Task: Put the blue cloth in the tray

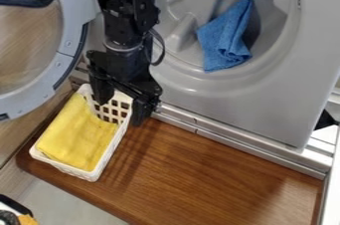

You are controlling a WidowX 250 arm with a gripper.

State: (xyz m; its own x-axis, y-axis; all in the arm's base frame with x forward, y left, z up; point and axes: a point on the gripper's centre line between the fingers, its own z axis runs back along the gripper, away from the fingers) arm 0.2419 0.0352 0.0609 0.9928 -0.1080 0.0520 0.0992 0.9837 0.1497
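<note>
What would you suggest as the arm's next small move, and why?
I'd probably raise the gripper, jaws open, toward the blue cloth: it hangs over the white basket, where a yellow cloth lies, while the blue one rests inside the grey machine.

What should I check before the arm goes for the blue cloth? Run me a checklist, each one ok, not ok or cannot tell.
1. Hand open, nothing between its fingers: ok.
2. Hand lined up over the blue cloth: not ok, it is over the white tray.
3. Blue cloth uncovered in the machine's round opening: ok.
4. Machine door swung aside: ok.
5. Room in the tray beside the yellow cloth: ok, though probably snug.
6. Hand clear of the tray's rim: cannot tell from this angle.
</note>
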